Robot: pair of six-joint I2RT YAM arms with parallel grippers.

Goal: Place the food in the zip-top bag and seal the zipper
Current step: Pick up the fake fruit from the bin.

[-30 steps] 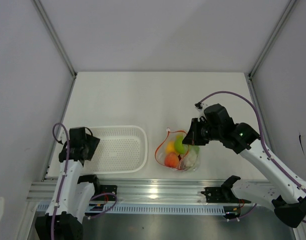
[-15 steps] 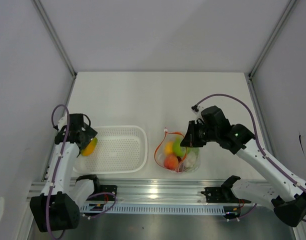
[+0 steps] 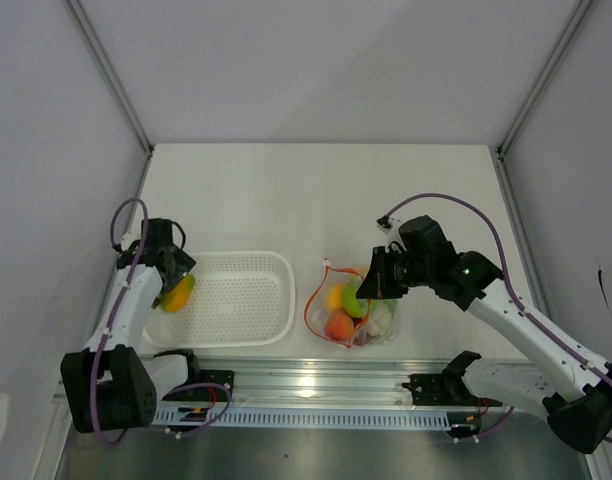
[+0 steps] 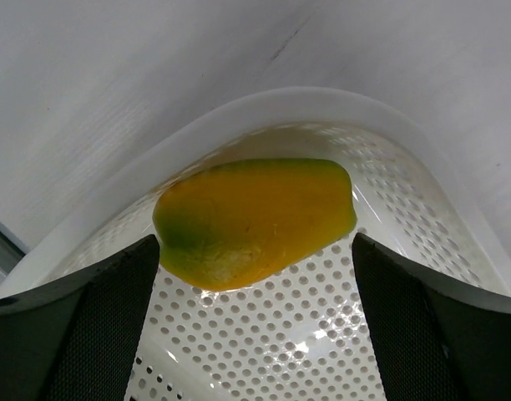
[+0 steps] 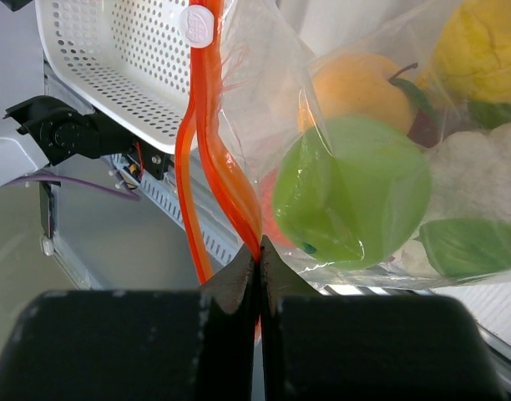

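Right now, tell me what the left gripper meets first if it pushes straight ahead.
Probably the orange-green fruit lying between its open fingers, then the white basket wall; depth is unclear.

**A:** What stands on the bench?

**B:** A white basket (image 3: 236, 300), oblong with rounded corners, its floor and walls pierced by rows of small holes. It lies on the pale bench (image 3: 316, 190), at the front left.

**A:** And around it?

**B:** Plain grey walls (image 3: 326, 60) close off the back and both sides, with a metal post (image 3: 108, 72) rising at each rear corner. A silver rail (image 3: 316, 382) runs along the bench's near edge, just in front of the basket. A slotted white strip (image 3: 316, 415) lies nearer still.
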